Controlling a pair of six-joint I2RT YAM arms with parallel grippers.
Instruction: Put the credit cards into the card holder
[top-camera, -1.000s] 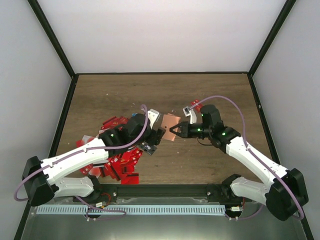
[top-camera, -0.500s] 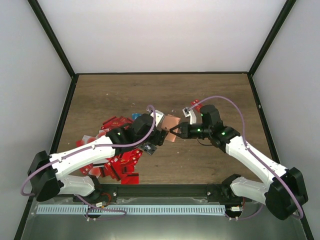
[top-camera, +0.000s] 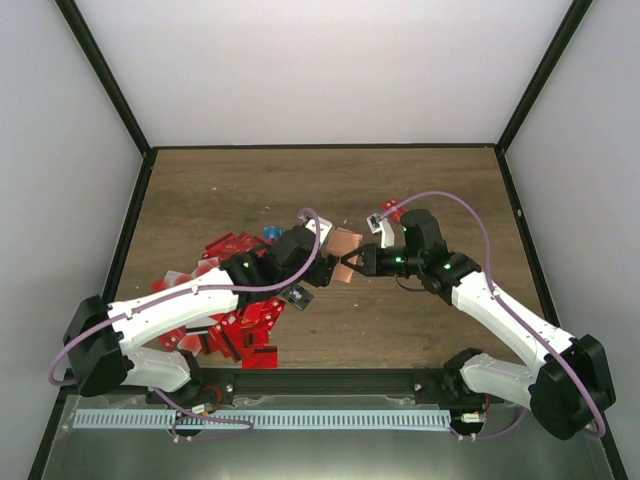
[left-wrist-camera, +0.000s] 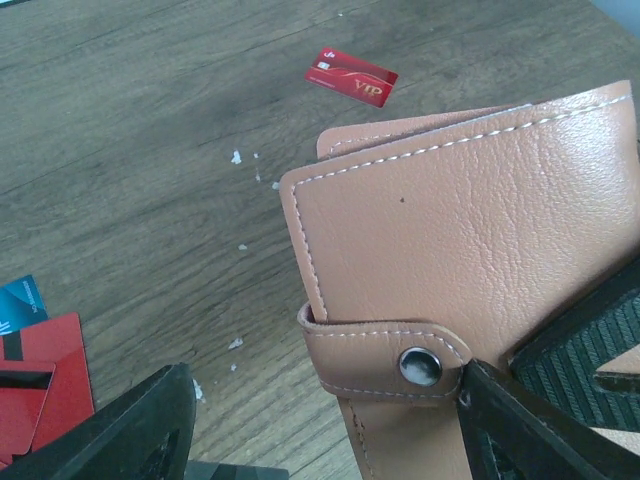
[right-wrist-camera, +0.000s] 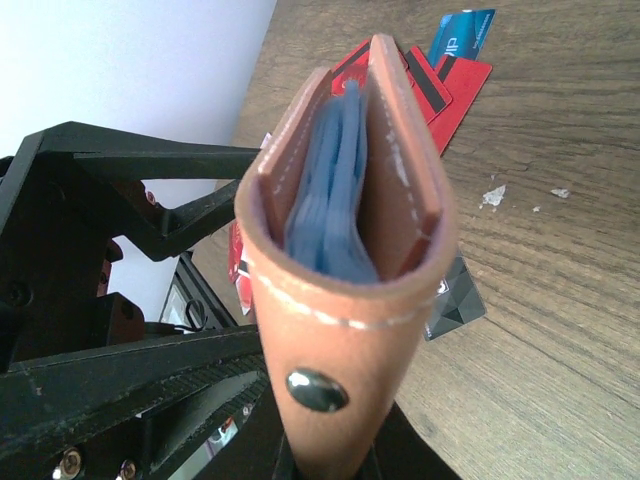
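Where the two arms meet near the middle of the tabletop (top-camera: 230, 190), the card holder (top-camera: 346, 243) stands on edge off the wood, pinched at its lower end by the right gripper (top-camera: 352, 262), which is closed on the leather. From the right wrist the holder gapes slightly at the top, showing its blue inside (right-wrist-camera: 325, 215) between the two tan walls. The left gripper (top-camera: 322, 268) sits just beside it on the left with its fingers spread wide, gripping nothing; from the left wrist the holder's snap strap (left-wrist-camera: 400, 360) lies between those dark fingers. Most of the credit cards (top-camera: 240, 320) lie in a loose red heap under and left of the left arm, well apart from the holder. One red VIP card (left-wrist-camera: 351, 77) lies alone on the wood beyond the holder, and a black card (right-wrist-camera: 455, 300) lies flat beneath it. Dark brown wood grain covers the tabletop, flecked with small white bits; plain white walls (top-camera: 320, 70) and black frame posts (top-camera: 100, 75) enclose it
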